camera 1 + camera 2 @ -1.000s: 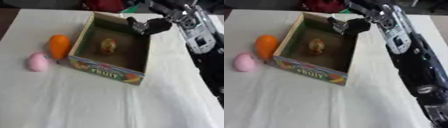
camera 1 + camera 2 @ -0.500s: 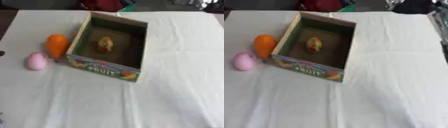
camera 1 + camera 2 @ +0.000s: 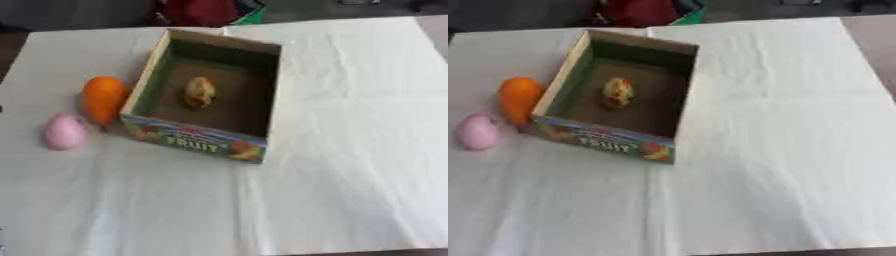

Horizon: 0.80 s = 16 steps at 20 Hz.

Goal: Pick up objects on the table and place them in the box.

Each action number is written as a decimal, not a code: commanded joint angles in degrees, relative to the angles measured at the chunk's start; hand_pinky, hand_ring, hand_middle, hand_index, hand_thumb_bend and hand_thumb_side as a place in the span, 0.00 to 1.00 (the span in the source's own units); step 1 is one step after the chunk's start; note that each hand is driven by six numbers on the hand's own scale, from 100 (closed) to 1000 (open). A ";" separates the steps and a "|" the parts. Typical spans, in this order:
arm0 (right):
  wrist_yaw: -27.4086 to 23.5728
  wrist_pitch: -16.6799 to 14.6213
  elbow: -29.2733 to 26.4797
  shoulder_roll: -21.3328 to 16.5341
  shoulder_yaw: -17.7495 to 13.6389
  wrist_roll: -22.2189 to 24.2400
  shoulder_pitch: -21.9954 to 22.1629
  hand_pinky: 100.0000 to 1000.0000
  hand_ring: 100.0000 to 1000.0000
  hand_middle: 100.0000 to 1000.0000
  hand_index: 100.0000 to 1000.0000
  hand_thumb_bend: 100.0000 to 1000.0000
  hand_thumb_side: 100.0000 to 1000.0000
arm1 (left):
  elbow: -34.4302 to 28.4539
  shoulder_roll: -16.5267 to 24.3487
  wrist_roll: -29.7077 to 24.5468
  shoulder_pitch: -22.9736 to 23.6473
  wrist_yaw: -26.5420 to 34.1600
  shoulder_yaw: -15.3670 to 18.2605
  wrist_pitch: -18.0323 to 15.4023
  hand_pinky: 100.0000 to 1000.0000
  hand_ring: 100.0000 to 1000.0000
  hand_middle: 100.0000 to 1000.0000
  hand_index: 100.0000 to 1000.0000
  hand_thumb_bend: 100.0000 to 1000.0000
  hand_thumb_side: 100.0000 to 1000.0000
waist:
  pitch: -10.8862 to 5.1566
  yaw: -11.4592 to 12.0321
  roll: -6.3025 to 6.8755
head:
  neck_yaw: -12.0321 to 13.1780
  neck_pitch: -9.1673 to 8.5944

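Left eye view first: neither of my hands shows up anywhere here, so I can't tell whether they're open or curled. What I do see is the box (image 3: 203, 107) sitting toward the counter's (image 3: 350, 150) far-left part, long side running away from me, with the "FRUIT" panel facing me. One yellowish piece of fruit (image 3: 199, 92) is already lying on the box floor, roughly mid-box. Outside, the orange thing (image 3: 103, 99) is right up against the box's left wall, maybe touching it, and the pink egg-shaped thing (image 3: 65, 131) sits just beside that, closer to the counter's left edge and a bit nearer me.

Right eye view: same layout, hands missing here too. The pink one looks close to the orange one, but I can't tell if they touch.

My take on the next grab: both leftovers are on my left, so the left hand is probably the one to bring in. I'd go for the pink one first since it's got open counter around it. The orange one is wedged by the wall, so come at it from above or the outer side, lift clear of the rim, then drop it in a bare patch beside the fruit.
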 commanded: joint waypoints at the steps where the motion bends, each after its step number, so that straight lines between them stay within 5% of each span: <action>1: -2.21 -2.99 -1.14 -0.37 -1.50 -2.19 1.06 0.66 1.00 0.62 0.82 0.00 0.56 | -0.98 2.24 1.09 0.50 -1.08 1.08 -1.10 0.61 0.69 0.67 0.67 0.00 0.80 | -1.04 -0.17 0.26 | 1.86 0.89; 16: -4.37 -11.02 -1.14 2.61 -3.40 -2.36 7.05 0.70 1.00 0.59 0.79 0.00 0.57 | -0.98 12.20 9.34 2.87 -5.92 4.56 -2.96 0.57 0.67 0.65 0.71 0.00 0.66 | -1.02 -0.56 1.61 | 6.23 1.02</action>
